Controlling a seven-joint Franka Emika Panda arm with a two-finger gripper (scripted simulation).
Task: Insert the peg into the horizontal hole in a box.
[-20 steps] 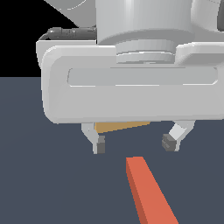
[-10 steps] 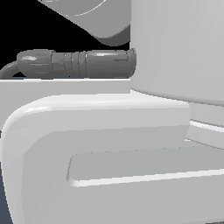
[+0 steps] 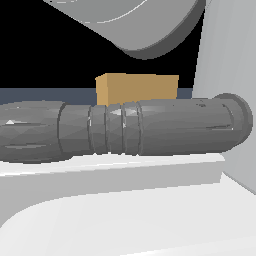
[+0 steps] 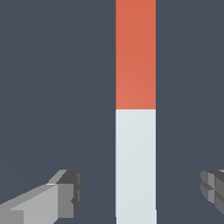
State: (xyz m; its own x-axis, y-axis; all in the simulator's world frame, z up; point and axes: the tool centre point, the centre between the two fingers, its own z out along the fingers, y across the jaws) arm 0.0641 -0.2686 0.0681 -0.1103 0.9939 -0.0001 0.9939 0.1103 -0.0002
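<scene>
Peg (image 4: pixel 135 109) half orange-red, half white; box (image 3: pixel 137 89) tan; claw (image 4: pixel 142 192) grey.

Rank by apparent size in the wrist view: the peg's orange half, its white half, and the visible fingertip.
1-2. Orange half and white half of the peg: alike, unranked.
3. End effector fingertip: smallest, though partly cropped.

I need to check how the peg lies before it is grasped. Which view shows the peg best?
The wrist view: the peg lies flat on the dark floor, orange-red half and white half both visible, between the open jaws. The exterior view shows none of it; the arm's body fills that frame, with only the box behind.
</scene>
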